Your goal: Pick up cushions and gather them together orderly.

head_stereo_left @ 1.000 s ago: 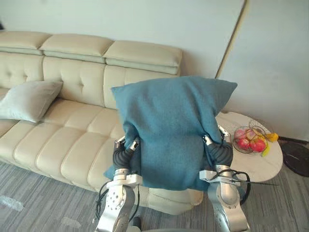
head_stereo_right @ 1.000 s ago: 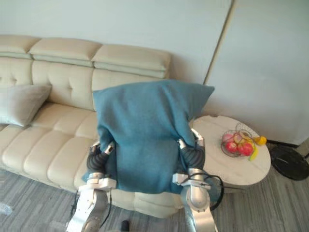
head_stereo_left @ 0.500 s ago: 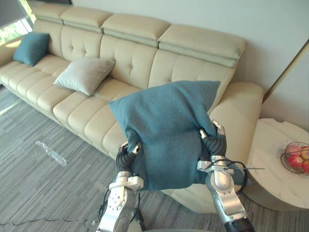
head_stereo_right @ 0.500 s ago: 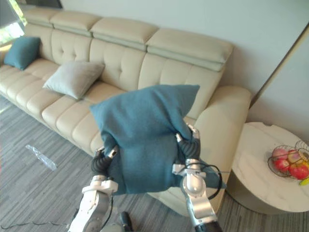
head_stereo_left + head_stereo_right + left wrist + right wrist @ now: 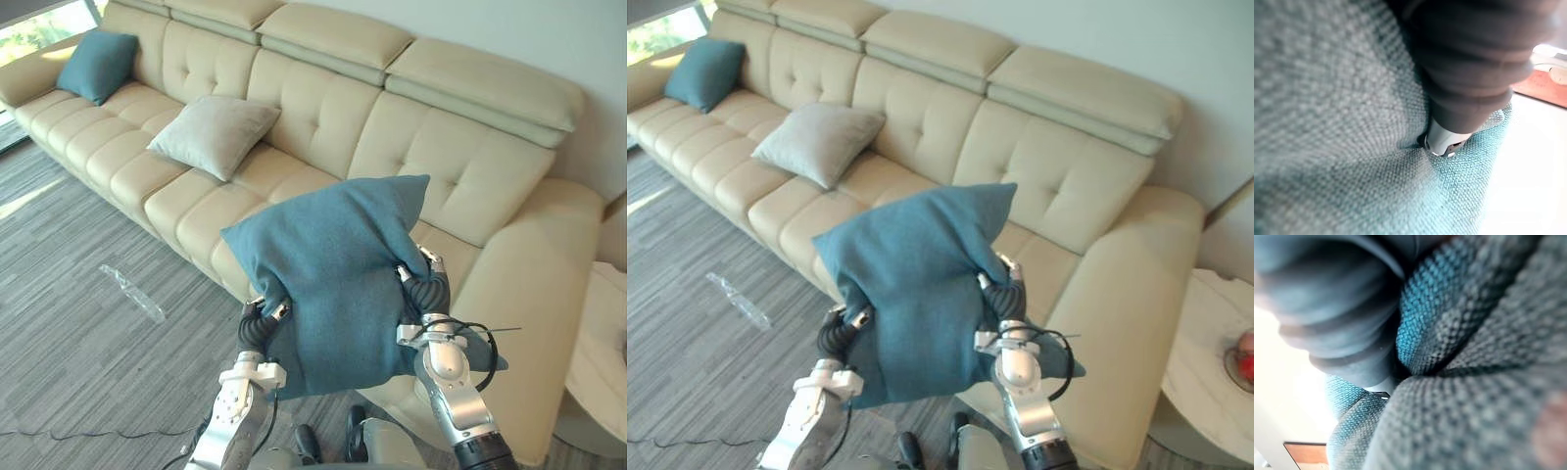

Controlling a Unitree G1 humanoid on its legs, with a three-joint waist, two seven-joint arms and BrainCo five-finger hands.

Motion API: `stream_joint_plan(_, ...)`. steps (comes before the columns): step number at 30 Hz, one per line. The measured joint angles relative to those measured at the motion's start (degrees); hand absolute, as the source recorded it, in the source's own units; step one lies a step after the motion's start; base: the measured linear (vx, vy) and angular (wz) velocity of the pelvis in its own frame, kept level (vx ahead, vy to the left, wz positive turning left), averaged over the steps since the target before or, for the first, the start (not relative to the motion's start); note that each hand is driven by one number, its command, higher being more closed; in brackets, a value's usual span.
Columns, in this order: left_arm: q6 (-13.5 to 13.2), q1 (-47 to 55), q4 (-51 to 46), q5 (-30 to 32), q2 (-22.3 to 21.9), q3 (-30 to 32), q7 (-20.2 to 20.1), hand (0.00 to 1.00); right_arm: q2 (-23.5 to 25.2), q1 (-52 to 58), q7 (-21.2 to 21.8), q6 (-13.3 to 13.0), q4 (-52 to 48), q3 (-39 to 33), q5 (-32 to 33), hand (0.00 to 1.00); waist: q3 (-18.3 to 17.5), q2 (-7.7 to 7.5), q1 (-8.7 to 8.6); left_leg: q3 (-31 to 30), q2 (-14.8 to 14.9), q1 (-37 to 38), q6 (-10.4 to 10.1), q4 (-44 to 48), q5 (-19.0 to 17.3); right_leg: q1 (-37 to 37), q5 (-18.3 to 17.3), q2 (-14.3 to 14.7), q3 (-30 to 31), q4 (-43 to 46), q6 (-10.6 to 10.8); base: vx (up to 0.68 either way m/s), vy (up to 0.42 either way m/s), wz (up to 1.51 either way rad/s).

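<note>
**Q:** Eye views: where is your load?
**A:** The carried cushion hangs between your left hand and right hand, above the sofa front edge. The grey cushion lies mid-seat, and the far cushion sits at the left end.

**Q:** Wrist views?
**A:** Each shows weave pressed against the hand. Both hands grip the cushion.

**Q:** Progress?
**A:** Judged early: one cushion is lifted and none are gathered.

Plain teal woven square cushion at the left hand; beyond it, cream button-tufted leather sofa; below, grey streaked carpet floor.
</note>
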Motion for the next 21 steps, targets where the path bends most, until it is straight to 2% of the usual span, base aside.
stream_joint_plan(1, 0.0, 0.0, -0.2, -0.1, -0.1, 0.0, -0.8, 1.00, -0.1, 2.9, 0.0, 0.1, -5.4, 0.0, 0.1, 1.00, 0.2, -0.35, 0.34, -0.6, 1.8, -1.7, -1.2, 7.9, -1.1, 4.0, 0.0, 0.3, -1.4, -2.7, -0.1, 0.32, -0.070, 0.60)
stream_joint_plan(2, 0.0, 0.1, -0.4, -0.1, -0.1, 0.0, -0.9, 1.00, -0.1, 3.5, 0.0, 0.1, -7.0, 0.0, 0.1, 1.00, 0.2, -0.41, 0.46, -0.9, 2.5, -2.5, -1.2, 11.3, -1.3, 4.7, 0.0, 0.4, -1.5, -3.4, -0.1, 0.29, -0.075, 0.50)
stream_joint_plan(4, 0.0, 3.1, -4.7, -0.6, -0.5, 0.0, -2.2, 1.00, -0.1, 6.2, 0.4, 0.0, -16.0, 0.1, 0.1, 1.00, -0.2, 0.28, 2.02, -1.1, 7.3, -7.9, -1.7, 30.9, -0.4, 11.1, -1.6, 2.0, -0.2, -7.3, -1.1, 0.26, -0.016, -0.23)
stream_joint_plan(5, -0.2, 3.4, -5.6, -0.6, -0.8, 0.0, -2.4, 1.00, -0.1, 6.3, 0.6, -0.2, -17.3, 0.1, 0.1, 1.00, -0.2, 0.40, 2.03, -1.2, 8.1, -8.9, -2.3, 33.9, 0.6, 12.1, -2.0, 2.1, 0.2, -7.8, -1.1, 0.34, 0.063, -0.52)
stream_joint_plan(6, -0.6, 3.9, -6.6, -0.6, -1.5, 0.0, -2.8, 1.00, 0.3, 6.3, 0.7, -1.6, -18.6, 0.1, 0.1, 1.00, -0.5, 0.16, 2.46, -1.2, 10.2, -11.4, -1.2, 39.4, 0.1, 13.0, -2.1, 1.8, 1.5, -8.0, -1.2, 0.22, 0.078, -0.43)
stream_joint_plan(7, -0.6, 3.9, -6.7, -0.6, -1.9, 0.0, -3.3, 1.00, 0.6, 6.3, 0.7, -2.2, -18.9, 0.0, 0.2, 1.00, -0.9, 0.00, 2.68, -1.4, 11.4, -12.3, -1.0, 40.0, -1.2, 13.0, -2.3, 1.7, 2.5, -7.9, -1.3, 0.28, 0.115, -0.74)
stream_joint_plan(8, -0.7, 3.7, -6.7, -0.6, -2.4, 0.0, -3.5, 1.00, 1.5, 6.0, 0.9, -3.1, -19.1, -0.3, 0.2, 1.00, -0.9, -0.51, 2.87, -3.6, 12.8, -13.4, -2.1, 37.7, -3.5, 13.4, -2.7, 1.0, 5.4, -8.2, -1.0, 0.18, 0.070, -0.65)
stream_joint_plan(9, -0.6, 3.7, -6.6, -0.6, -2.4, 0.0, -3.6, 1.00, 1.8, 6.1, 0.9, -3.1, -18.9, -0.4, 0.2, 1.00, -0.8, -0.60, 2.89, -4.7, 12.8, -13.4, -2.4, 36.0, -4.0, 13.6, -2.7, 0.6, 6.1, -8.4, -0.9, 0.22, 0.138, -0.74)
stream_joint_plan(10, -0.4, 3.7, -6.0, -0.6, -2.4, 0.0, -3.7, 1.00, 2.7, 6.1, 0.9, -3.2, -17.7, -0.4, 0.2, 1.00, -0.9, -0.90, 2.90, -7.3, 12.5, -12.9, -3.3, 30.5, -4.4, 13.9, -2.9, -0.4, 7.7, -8.5, -0.4, 0.18, 0.246, -0.84)
stream_joint_plan(11, -0.2, 4.0, -4.8, -0.6, -2.4, 0.0, -3.8, 1.00, 3.0, 5.9, 0.9, -3.2, -15.5, -0.4, 0.2, 1.00, -1.0, -1.16, 2.99, -13.5, 10.6, -11.1, -4.0, 19.6, -4.1, 13.9, -3.2, -1.6, 11.1, -8.5, 1.1, 0.22, 0.318, -0.96)
stream_joint_plan(12, -0.1, 4.0, -4.3, -0.6, -2.4, 0.0, -3.8, 1.00, 3.0, 5.9, 0.9, -3.2, -14.7, -0.4, 0.2, 1.00, -1.1, -0.99, 3.10, -16.4, 9.8, -10.2, -5.0, 15.3, -3.5, 13.8, -3.3, -1.9, 12.5, -8.5, 2.0, 0.17, 0.318, -1.14)
stream_joint_plan(13, 0.2, 4.1, -3.4, -0.6, -2.4, -0.1, -3.8, 1.00, 3.0, 5.7, 0.9, -3.2, -12.8, -0.4, 0.2, 1.00, -1.4, -0.33, 3.22, -23.7, 8.3, -7.7, -7.2, 7.1, -2.2, 13.5, -3.9, -2.0, 15.7, -8.4, 3.5, 0.13, 0.335, -1.22)
stream_joint_plan(14, 0.5, 4.2, -2.9, -0.6, -2.3, -0.1, -3.8, 1.00, 3.2, 5.3, 0.9, -3.1, -10.9, -0.4, 0.2, 1.00, -1.7, 0.64, 3.54, -27.4, 7.4, -5.6, -10.7, 3.4, 2.5, 13.3, -4.7, -1.7, 19.1, -8.3, 5.0, 0.18, 0.424, -1.49)
stream_joint_plan(15, 0.6, 4.6, -2.3, -0.6, -1.6, -0.1, -3.7, 1.00, 4.5, 5.6, 0.9, -2.6, -8.8, -0.4, 0.3, 1.00, -2.3, -0.54, 3.25, -24.7, 5.8, -5.3, -8.1, 5.1, 1.4, 12.9, -3.9, -3.4, 22.7, -8.7, 6.2, 0.23, 0.498, -1.21)
stream_joint_plan(16, 0.7, 4.6, -2.3, -0.6, -1.7, -0.1, -3.7, 1.00, 4.7, 5.7, 0.9, -2.2, -9.0, -0.4, 0.3, 1.00, -2.3, -0.90, 2.96, -22.6, 5.6, -5.6, -7.5, 6.4, 0.8, 12.8, -3.7, -4.1, 24.1, -8.8, 6.7, 0.22, 0.466, -1.39)
stream_joint_plan(17, 0.7, 4.9, -2.3, -0.6, -1.7, -0.1, -3.7, 1.00, 4.7, 5.3, 1.6, -1.8, -9.1, -0.3, 0.2, 1.00, -2.5, -1.37, 3.18, -17.7, 5.7, -5.5, -6.0, 9.2, -1.0, 11.5, -3.0, -4.7, 26.5, -8.2, 8.2, 0.17, 0.374, -1.08)
stream_joint_plan(20, 0.2, 5.1, -2.3, -0.6, -1.6, -0.1, -3.7, 1.00, 4.8, 4.8, 2.8, -1.8, -9.7, -0.2, 0.1, 1.00, -2.8, -1.87, 3.59, -10.9, 5.7, -3.5, -5.1, 8.9, -1.7, 7.8, -2.9, -4.6, 27.2, -3.6, 9.0, 0.10, 0.286, -1.41)
stream_joint_plan(21, -0.1, 5.0, -2.3, -0.4, -1.6, -0.1, -3.7, 1.00, 4.8, 4.3, 3.2, -1.8, -9.6, -0.2, 0.0, 1.00, -2.9, -1.90, 3.60, -7.2, 5.8, -2.0, -4.7, 7.7, -1.9, 4.6, -1.6, -4.5, 24.5, -1.2, 8.5, 0.04, 0.168, -1.26)
